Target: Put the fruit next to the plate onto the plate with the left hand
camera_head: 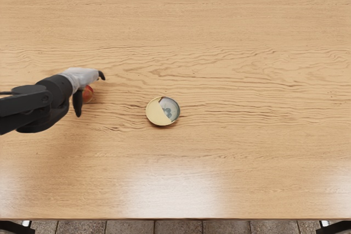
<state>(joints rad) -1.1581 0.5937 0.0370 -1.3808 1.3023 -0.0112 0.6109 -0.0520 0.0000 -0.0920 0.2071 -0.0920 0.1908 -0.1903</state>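
Left hand (pixel 82 80): at the end of the dark arm from the left edge, low over the table's left part, fingers spread and loosely bent, nothing gripped.
Thumb (pixel 77 105): pointing toward the near edge, just left of the fruit.
Fruit (pixel 88 95): reddish-orange, on the table, partly hidden beneath the palm; contact not discernible.
Plate (pixel 163 110): small, round, yellowish with a grey patch, near mid-table, well apart to the right of the fruit.
Table (pixel 230 53): light wood grain.
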